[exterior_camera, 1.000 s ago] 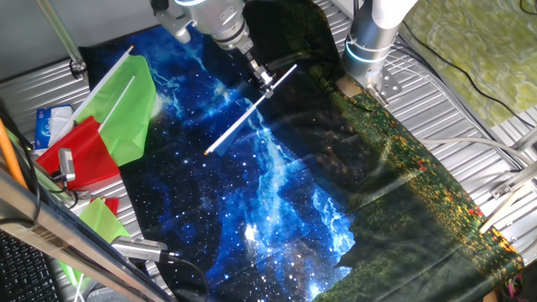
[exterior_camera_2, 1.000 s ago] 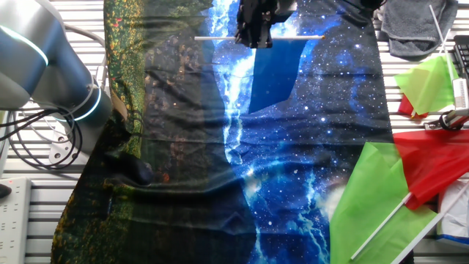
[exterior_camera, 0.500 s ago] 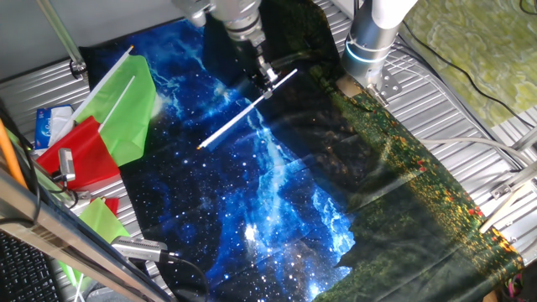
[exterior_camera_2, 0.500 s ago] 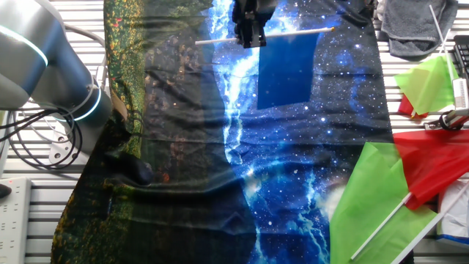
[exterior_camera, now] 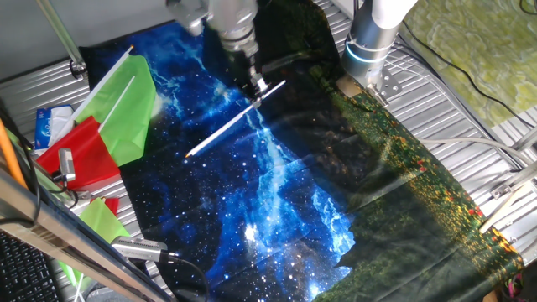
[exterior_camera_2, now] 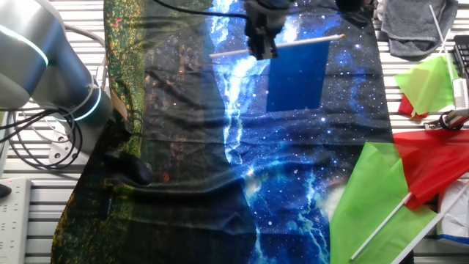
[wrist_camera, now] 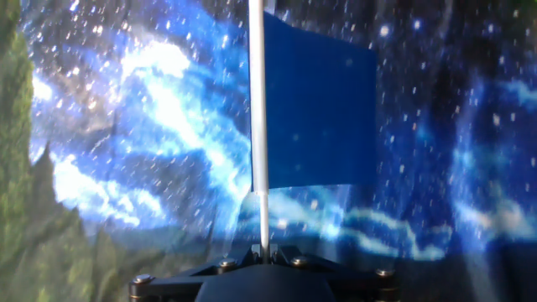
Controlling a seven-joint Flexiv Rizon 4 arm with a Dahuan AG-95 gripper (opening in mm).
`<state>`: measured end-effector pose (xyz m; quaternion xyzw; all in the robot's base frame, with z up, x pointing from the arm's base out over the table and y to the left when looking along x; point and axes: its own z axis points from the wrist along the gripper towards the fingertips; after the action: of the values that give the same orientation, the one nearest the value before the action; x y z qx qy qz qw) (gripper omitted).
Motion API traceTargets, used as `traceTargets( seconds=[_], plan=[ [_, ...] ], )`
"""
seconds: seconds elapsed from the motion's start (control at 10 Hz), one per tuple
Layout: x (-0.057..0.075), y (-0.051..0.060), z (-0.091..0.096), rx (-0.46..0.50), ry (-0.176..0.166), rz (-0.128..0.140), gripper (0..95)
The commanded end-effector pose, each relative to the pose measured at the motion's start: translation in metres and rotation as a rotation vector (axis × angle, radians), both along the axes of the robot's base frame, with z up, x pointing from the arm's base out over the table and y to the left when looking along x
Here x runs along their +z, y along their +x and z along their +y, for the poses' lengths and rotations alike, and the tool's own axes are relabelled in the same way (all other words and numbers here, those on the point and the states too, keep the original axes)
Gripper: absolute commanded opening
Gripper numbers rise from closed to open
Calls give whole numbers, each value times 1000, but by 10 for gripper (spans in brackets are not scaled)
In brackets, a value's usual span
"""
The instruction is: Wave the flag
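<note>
Above the far end of the starry blue cloth (exterior_camera: 252,193), the gripper (exterior_camera: 256,84) is clamped on the thin white stick of the flag (exterior_camera_2: 297,73), holding it off the table. Stick runs nearly level, slightly tilted; the dark-blue flag cloth hangs down flat from it beside the gripper (exterior_camera_2: 262,45). In the hand view the stick rises straight out of the gripper (wrist_camera: 263,256), flag (wrist_camera: 315,117) spread to one side. At the tabletop's side edge lie a green flag (exterior_camera: 126,105) and a red flag (exterior_camera: 80,155), overlapping, well apart from the gripper. The arm's base (exterior_camera: 373,38) stands at the far edge.
</note>
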<state>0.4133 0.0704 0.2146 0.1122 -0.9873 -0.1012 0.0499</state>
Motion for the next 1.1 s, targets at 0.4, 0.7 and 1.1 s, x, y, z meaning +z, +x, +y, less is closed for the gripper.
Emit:
traceTargets(
  seconds=[0.4, 0.7, 1.1],
  plan=[
    [-32, 7, -3, 13, -6, -35, 0],
    [-49, 11, -3, 12, -10, -38, 0],
    [-59, 12, -3, 16, -14, -33, 0]
  ],
)
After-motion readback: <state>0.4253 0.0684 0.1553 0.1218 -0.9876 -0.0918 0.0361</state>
